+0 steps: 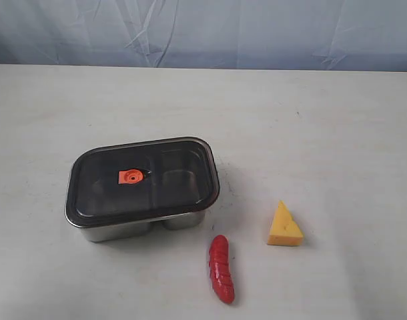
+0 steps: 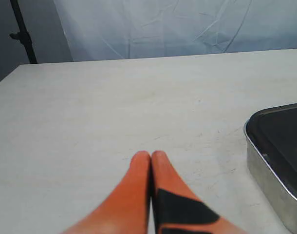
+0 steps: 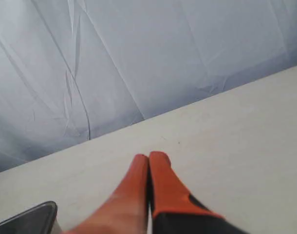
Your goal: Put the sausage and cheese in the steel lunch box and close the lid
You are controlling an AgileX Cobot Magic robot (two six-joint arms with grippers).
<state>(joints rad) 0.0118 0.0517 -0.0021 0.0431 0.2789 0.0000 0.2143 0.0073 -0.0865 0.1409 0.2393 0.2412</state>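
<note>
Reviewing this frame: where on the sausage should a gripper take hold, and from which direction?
Probably its middle, from straight above. The sausage lies flat on the table, long axis running roughly toward and away from the exterior camera, so jaws should close across its narrow width. Nothing crowds either side; the cheese lies well apart.

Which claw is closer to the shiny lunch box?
Left, probably: the left gripper hangs shut high over the table, well short of the steel lunch box, not touching. The right gripper, also shut, shows only a corner of it.
</note>
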